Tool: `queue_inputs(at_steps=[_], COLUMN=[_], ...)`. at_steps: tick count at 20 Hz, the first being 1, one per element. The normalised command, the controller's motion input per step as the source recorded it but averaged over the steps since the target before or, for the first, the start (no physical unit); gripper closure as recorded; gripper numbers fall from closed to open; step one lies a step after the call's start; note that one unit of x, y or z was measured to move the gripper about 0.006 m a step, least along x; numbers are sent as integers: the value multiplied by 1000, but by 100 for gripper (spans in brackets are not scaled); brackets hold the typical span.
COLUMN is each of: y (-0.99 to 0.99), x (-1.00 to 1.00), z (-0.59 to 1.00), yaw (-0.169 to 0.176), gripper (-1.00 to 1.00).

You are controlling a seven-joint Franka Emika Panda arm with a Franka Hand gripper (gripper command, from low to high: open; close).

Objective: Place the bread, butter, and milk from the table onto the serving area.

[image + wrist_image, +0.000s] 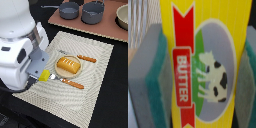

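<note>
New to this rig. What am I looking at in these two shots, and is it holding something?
The white machine is a single robot arm ending in a pincer. One shot comes from a camera off the arm; the close-up comes from a camera on its wrist. The large black table carries a beige striped woven placemat with a round tan plate, a golden-orange scored loaf on it, and orange-handled cutlery. Behind is a pinkish-brown board with grey pots. The pincer's padded fingers are closed on a flat yellow butter packet.
</note>
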Motion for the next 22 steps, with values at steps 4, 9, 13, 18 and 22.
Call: queue_inputs(at_steps=[4, 9, 13, 18, 22], y=[-234, -157, -32, 0, 0], x=[1000, 1000, 1000, 945, 761], z=[52, 17, 0, -15, -58], yaw=[-18, -14, -16, -24, -26], gripper=[100, 100, 100, 100, 100])
